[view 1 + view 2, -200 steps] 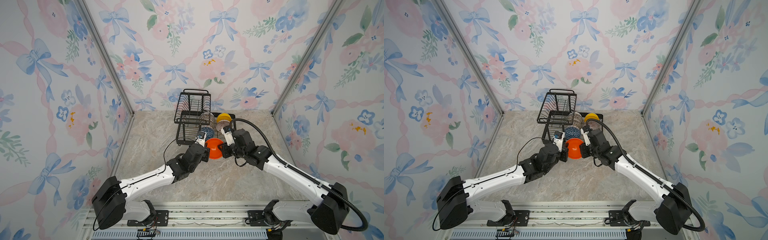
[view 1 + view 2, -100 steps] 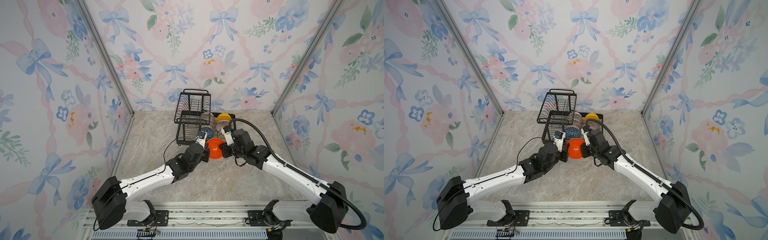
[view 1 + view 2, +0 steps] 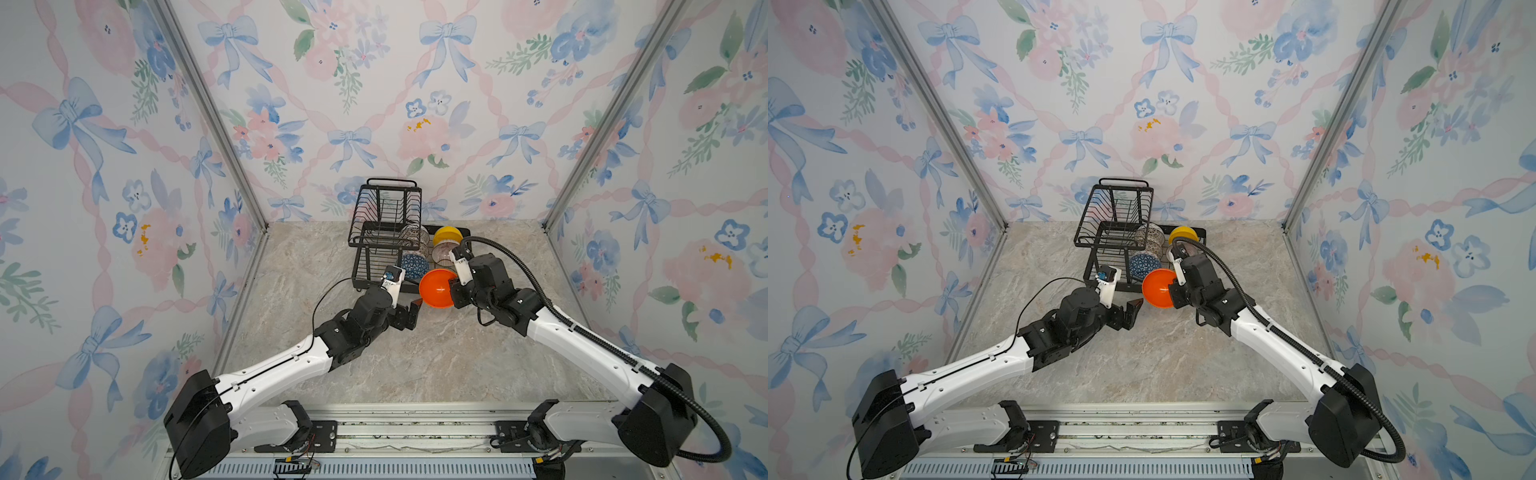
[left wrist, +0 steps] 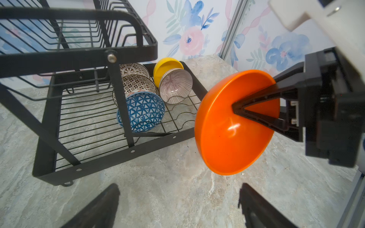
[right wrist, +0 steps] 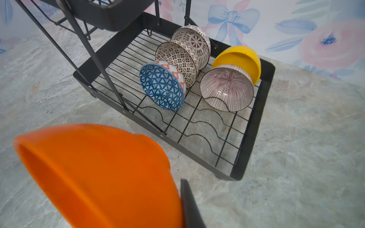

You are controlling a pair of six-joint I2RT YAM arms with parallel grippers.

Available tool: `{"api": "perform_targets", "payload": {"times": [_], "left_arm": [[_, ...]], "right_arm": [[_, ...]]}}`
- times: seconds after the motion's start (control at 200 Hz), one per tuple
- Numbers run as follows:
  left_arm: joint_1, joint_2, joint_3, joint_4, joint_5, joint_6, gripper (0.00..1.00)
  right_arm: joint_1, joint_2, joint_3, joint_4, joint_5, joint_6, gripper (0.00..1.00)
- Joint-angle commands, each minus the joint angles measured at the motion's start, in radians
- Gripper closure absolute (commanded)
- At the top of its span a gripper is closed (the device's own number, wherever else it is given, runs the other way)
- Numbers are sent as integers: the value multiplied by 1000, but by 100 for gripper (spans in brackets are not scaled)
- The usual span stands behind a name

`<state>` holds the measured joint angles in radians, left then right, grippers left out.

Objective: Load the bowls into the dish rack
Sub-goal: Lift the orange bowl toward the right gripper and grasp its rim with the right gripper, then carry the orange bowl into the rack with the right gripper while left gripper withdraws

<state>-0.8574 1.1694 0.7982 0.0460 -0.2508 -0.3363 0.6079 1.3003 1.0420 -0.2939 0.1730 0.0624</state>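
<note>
The orange bowl point(image 4: 227, 138) is hanging on edge in the air, just outside the front bar of the dish rack point(image 4: 118, 156) and above the marble surface point(image 5: 296, 138), touching neither. The right pincer point(image 4: 237, 109) is clamping it by the rim alone, with one finger lying inside the bowl and the other behind its wall. The left pincer point(image 4: 179, 189) is standing with its jaws spread wide, holding nothing, raised beside the bowl and apart from it.

A grip on one side of the rim is probably leaving the bowl free to pivot or slip during the swing into the tray. The way in is also looking tight. The bowl could be striking the rack's upright post point(image 4: 120, 98) or tipping the blue triangle bowl point(image 4: 142, 112) into the row behind it. The waiting left pincer is sitting near enough to be clipped.

Six bowls are showing, one gripped and five leaning on edge in the lower tray. Behind the blue one a white patterned bowl point(image 4: 138, 84) is leaning, and behind that a second patterned bowl point(image 4: 132, 70). Alongside, the pinkish ribbed bowl point(image 4: 175, 86) is fronting the yellow bowl point(image 4: 166, 65). There is one rack with two tiers, and its raised basket point(image 4: 79, 53) is carrying no bowl that I can see. Two pincers are working.
</note>
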Motion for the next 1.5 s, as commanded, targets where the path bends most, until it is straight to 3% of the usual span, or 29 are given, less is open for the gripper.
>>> {"api": "perform_targets", "payload": {"times": [0.0, 0.54, 1.04, 1.495], "left_arm": [[27, -32, -35, -48, 32, -16, 2], [99, -114, -135, -94, 46, -58, 2], [149, -151, -167, -144, 67, -72, 2], [185, -171, -179, -170, 91, -70, 2]], "right_arm": [[-23, 17, -25, 135, 34, -98, 100], [-107, 206, -92, 576, 184, -480, 100], [-165, 426, -120, 925, 227, -657, 100], [-201, 502, -187, 1133, 221, -833, 100]]}}
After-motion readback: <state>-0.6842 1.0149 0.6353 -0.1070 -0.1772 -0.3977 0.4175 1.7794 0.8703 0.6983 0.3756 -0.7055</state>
